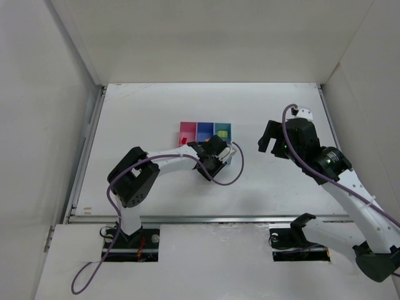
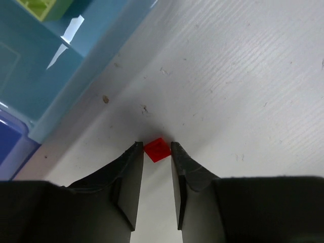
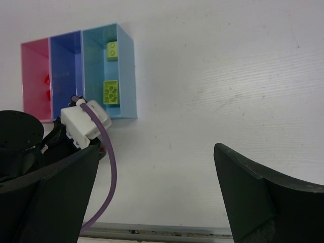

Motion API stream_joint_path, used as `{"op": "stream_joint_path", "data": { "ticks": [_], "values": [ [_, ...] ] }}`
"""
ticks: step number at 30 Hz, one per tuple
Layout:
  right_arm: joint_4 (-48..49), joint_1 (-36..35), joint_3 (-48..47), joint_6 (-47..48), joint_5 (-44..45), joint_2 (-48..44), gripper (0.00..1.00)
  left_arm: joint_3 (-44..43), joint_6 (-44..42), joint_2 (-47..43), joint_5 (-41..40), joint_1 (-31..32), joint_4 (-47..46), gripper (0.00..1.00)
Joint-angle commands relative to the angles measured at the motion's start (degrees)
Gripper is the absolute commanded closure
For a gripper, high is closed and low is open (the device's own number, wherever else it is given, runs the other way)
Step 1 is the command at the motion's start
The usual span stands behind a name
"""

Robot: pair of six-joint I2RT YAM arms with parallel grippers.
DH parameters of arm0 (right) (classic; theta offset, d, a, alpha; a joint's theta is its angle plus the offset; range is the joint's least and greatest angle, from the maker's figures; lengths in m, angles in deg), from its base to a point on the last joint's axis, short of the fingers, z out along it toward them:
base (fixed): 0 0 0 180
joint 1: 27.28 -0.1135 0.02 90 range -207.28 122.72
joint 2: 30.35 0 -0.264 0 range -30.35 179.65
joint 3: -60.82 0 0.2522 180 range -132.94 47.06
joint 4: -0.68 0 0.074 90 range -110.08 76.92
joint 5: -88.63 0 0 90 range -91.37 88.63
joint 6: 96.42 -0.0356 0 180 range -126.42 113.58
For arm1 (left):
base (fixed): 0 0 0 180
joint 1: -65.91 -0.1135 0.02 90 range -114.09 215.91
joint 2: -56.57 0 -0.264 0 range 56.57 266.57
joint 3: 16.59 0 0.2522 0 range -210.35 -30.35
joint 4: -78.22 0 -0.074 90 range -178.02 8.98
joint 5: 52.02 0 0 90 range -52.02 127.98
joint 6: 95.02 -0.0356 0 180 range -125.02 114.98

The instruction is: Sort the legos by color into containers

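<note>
A tiny red lego [image 2: 157, 150] lies on the white table, just in front of the light blue container [image 2: 61, 66]. My left gripper [image 2: 155, 146] is shut on it, both fingertips pressed against its sides, and the brick still rests on the surface. The three joined containers stand in a row: pink [image 3: 35, 66], blue-violet [image 3: 66, 55], light blue [image 3: 126, 76]. Two red legos [image 3: 46, 80] lie in the pink one and two yellow-green legos [image 3: 110, 91] in the light blue one. My right gripper [image 3: 157, 148] hangs open and empty over bare table, right of the containers [image 1: 204, 130].
The left arm's purple cable [image 3: 109, 167] loops out over the table beside the light blue container. A metal rail [image 1: 206, 217] runs along the table's near edge. White walls close in the left, back and right sides.
</note>
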Motion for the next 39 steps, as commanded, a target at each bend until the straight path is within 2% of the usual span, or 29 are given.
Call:
{"op": "stream_joint_path", "data": {
  "ticks": [1, 3, 4, 6, 24, 28, 33, 39],
  "values": [
    [-0.1, -0.2, -2.9, -0.6, 1.4, -0.4, 0.0, -1.3, -0.2, 2.1, 0.3, 0.3, 2.2, 0.76],
    [-0.1, -0.2, -2.9, -0.1, 1.4, -0.4, 0.0, -0.5, -0.2, 2.1, 2.1, 0.3, 2.2, 0.81],
    [-0.1, -0.2, -2.9, -0.1, 1.9, -0.4, 0.0, 0.8, -0.2, 0.9, 2.9, 0.3, 2.2, 0.91],
    [-0.1, -0.2, -3.4, -0.1, 1.9, -0.4, 0.0, 2.0, -0.2, -0.2, 3.5, 0.3, 1.5, 1.0],
    [-0.1, -0.2, -4.0, -0.1, 1.4, 0.1, 0.0, -2.3, -6.1, -13.9, 7.0, 1.4, 7.8, 1.0],
    [-0.1, -0.2, -4.0, -0.1, 0.8, 0.1, 0.0, -5.0, -6.1, -20.2, -1.6, 1.4, 6.5, 1.0],
    [-0.1, -0.2, -4.0, -0.1, 0.3, 0.6, 0.0, -6.4, -6.1, -21.7, -5.2, -9.0, 2.4, 1.0],
    [0.4, -0.2, -5.1, 0.5, -0.2, 1.1, 0.0, -6.4, -7.0, -15.3, -5.2, -18.2, 0.6, 1.0]
  ]
}}
